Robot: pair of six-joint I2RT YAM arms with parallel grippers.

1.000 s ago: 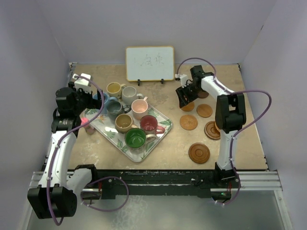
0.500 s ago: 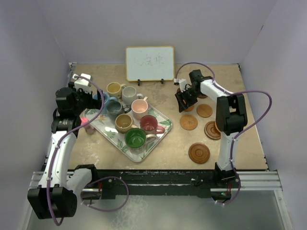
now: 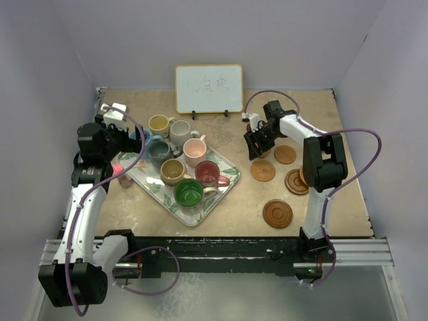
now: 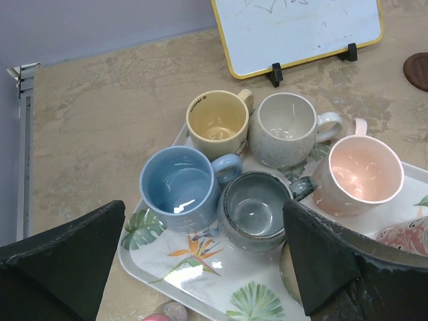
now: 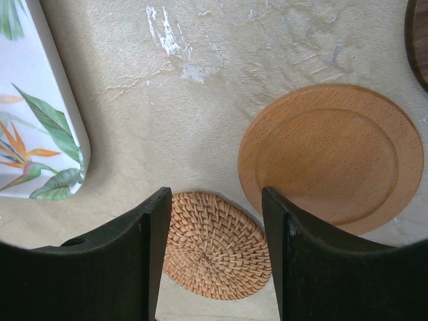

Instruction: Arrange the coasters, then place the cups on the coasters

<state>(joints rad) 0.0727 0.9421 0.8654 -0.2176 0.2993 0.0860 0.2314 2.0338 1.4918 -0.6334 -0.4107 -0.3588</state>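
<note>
Several cups stand on the leaf-patterned tray [image 3: 226,182]: yellow [image 3: 158,123], off-white [image 3: 180,132], pink [image 3: 194,150], light blue [image 4: 179,187], grey-blue [image 4: 254,210], tan [image 3: 173,171], red [image 3: 208,172], green [image 3: 188,192]. Wooden coasters [image 3: 285,154] [image 3: 263,170] [image 3: 295,181] [image 3: 277,213] lie on the table's right half. My right gripper [image 3: 257,143] [image 5: 215,200] hangs low with its jaws partly apart over a small woven coaster [image 5: 214,244], which lies beside a light wooden coaster [image 5: 331,157]. My left gripper [image 3: 127,140] [image 4: 204,224] is wide open above the tray's left end, holding nothing.
A whiteboard [image 3: 208,88] stands on feet at the back. The tray's corner [image 5: 40,134] lies left of the right gripper. A dark coaster [image 5: 420,40] sits behind it. A small pink object [image 3: 122,172] rests by the tray's left edge.
My right gripper has moved slightly toward the near side, lowering over the woven coaster, with its jaws narrowing a little. The left arm has not moved.
</note>
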